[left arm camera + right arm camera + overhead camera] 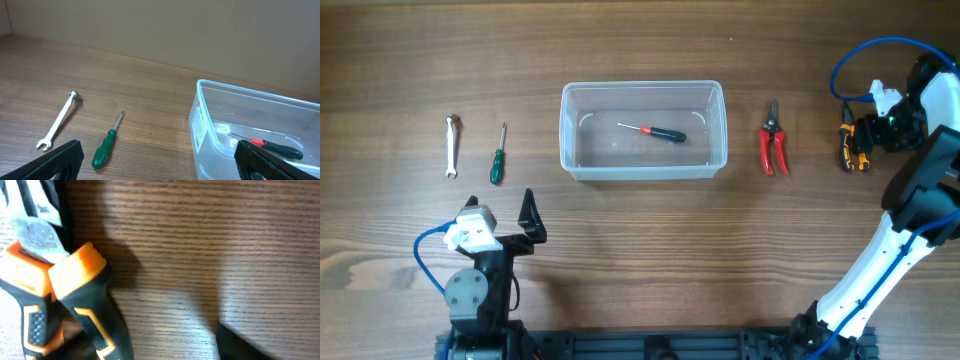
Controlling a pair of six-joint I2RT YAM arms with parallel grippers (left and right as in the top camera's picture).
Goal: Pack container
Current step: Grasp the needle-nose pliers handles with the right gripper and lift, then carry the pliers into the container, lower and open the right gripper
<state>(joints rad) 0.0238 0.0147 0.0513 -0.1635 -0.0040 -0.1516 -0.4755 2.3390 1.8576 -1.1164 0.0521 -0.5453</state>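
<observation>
The clear plastic container (567, 130) stands mid-table and holds a red-and-black screwdriver (660, 132). In the left wrist view the container (200, 117) is at the right with that screwdriver (277, 147) inside. My left gripper (502, 212) is open and empty, near the front, below a green screwdriver (498, 155) and a silver wrench (451, 146). Its fingers (160, 170) frame the green screwdriver (106, 150). My right gripper (863, 135) is low over orange-and-black pliers (853, 150), open (150, 350), with the pliers' handles (85, 300) by its left finger.
Red-handled cutters (775, 150) lie on the wood table between the container and the orange pliers. The right arm (880, 260) reaches up along the right edge. The left arm's base (475, 290) sits at the front left.
</observation>
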